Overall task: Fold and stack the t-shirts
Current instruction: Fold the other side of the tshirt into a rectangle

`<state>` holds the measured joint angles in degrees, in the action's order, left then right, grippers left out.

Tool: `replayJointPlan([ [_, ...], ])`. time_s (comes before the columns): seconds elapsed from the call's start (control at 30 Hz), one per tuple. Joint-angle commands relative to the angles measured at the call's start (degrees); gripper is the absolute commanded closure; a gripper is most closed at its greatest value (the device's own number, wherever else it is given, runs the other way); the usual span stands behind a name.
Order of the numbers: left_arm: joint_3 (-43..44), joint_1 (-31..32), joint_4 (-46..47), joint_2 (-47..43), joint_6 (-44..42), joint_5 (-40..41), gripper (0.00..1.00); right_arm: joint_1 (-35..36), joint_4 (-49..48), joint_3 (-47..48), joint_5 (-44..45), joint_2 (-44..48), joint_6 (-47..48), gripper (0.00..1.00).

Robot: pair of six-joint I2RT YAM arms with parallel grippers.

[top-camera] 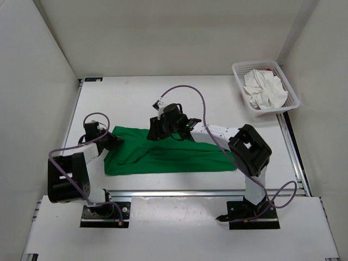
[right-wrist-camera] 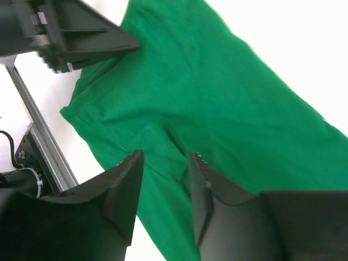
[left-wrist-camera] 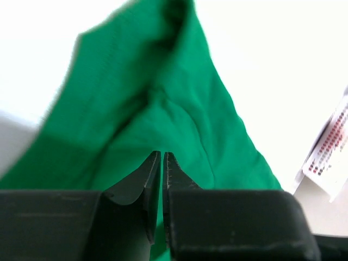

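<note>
The green t-shirt [top-camera: 174, 155] lies as a long folded strip across the table's middle; it also shows in the left wrist view [left-wrist-camera: 163, 109] and the right wrist view [right-wrist-camera: 217, 98]. My left gripper [top-camera: 115, 140] [left-wrist-camera: 162, 153] is at the shirt's left end, its jaws closed to a hair gap on the cloth. My right gripper [top-camera: 154, 130] [right-wrist-camera: 166, 155] is open and empty, just above the shirt's far edge left of centre. The white t-shirt [top-camera: 263, 89] lies crumpled in the basket, with a sliver of the red t-shirt [top-camera: 270, 70] beside it.
The white mesh basket [top-camera: 235, 68] stands at the far right corner of the table. An aluminium rail [top-camera: 190, 192] [right-wrist-camera: 43, 141] runs along the table's near edge, close to the shirt's near edge. White walls enclose the left, back and right.
</note>
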<state>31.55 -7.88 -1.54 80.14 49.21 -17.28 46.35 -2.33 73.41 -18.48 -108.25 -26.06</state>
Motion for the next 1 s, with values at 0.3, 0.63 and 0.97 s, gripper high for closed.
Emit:
replayJointPlan([
  [0.3, -2.55, -3.28, 6.11, 2.57, 0.18, -3.90, 0.83, 4.45, 8.73, 17.90, -0.16, -14.09, 6.11, 0.60],
  [0.63, -2.72, -2.76, 6.37, 2.74, 0.18, -3.47, 0.84, 6.30, 9.10, 16.43, 0.46, -13.84, 6.64, 0.65],
  [0.97, -2.46, -2.84, 6.73, 3.09, 0.36, -2.85, 0.85, 8.05, 9.97, 14.85, 2.65, -13.48, 7.43, 0.94],
])
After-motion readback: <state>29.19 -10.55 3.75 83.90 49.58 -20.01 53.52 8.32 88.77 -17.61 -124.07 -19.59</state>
